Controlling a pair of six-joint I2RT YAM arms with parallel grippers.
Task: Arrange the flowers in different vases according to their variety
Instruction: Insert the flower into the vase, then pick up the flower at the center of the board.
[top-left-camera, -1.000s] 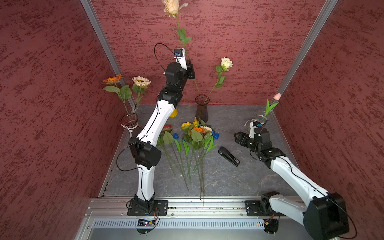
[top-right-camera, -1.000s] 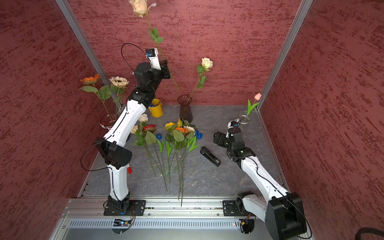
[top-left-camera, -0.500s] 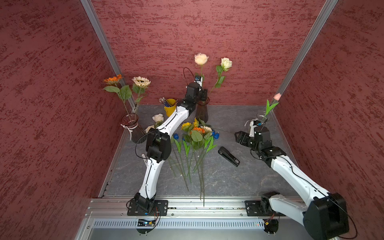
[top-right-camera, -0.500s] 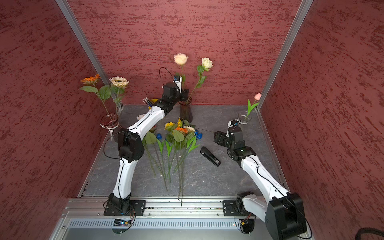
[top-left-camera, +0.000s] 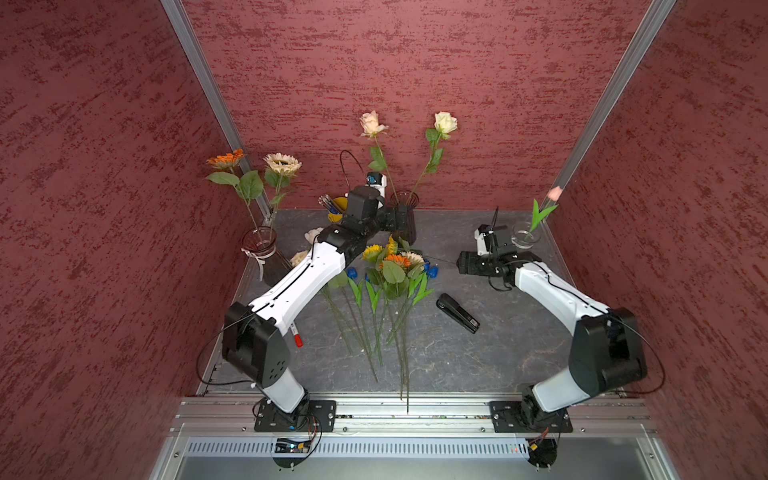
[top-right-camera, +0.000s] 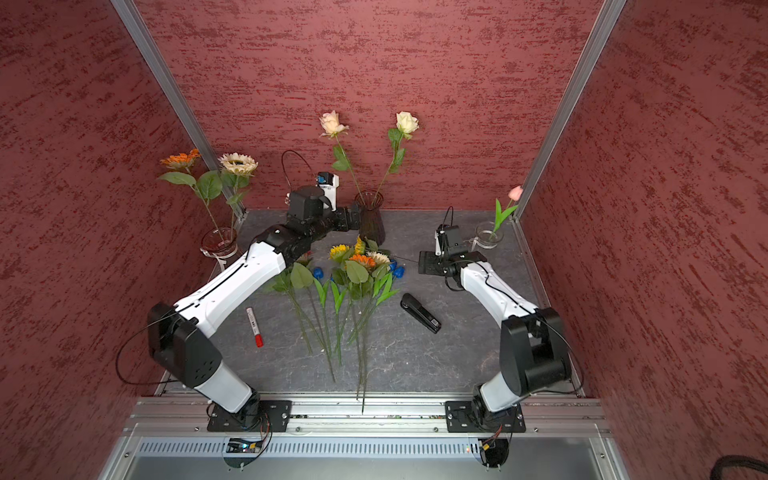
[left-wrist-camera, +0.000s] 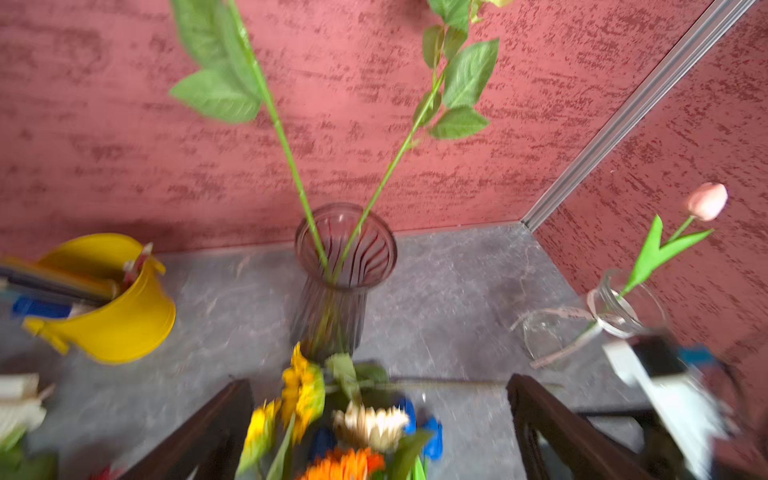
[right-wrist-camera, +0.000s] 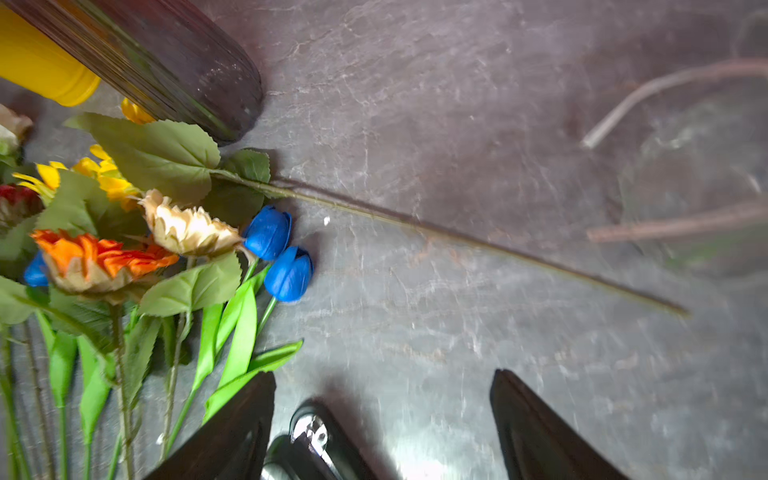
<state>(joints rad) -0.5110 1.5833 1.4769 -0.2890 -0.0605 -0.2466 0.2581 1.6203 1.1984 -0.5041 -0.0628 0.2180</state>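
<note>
At the far left of the table, a ribboned dark vase is seen standing against the side wall. An orange sunflower and a cream sunflower are held upright in it. A red marker is laid flat on the table near the left arm. Further back, a yellow bucket filled with pens is set by the rear wall.

The left pincer is positioned just beside a dark ribbed vase. Its fingers are spread wide and nothing is gripped between them. In that vase a pale pink rose and a cream-white rose are lodged, their stems splayed apart.

In front of the vase, the loose flowers are heaped flat at the middle of the table, stems pointed toward the robot's bases; blue tulips are found at the heap's right edge. A black stapler is laid to the right of the heap.

The right pincer is held low over the table, facing the heap, with its fingers parted and nothing grasped. In the rear right corner a clear vase is placed, and a single pink tulip is stood in it.
</note>
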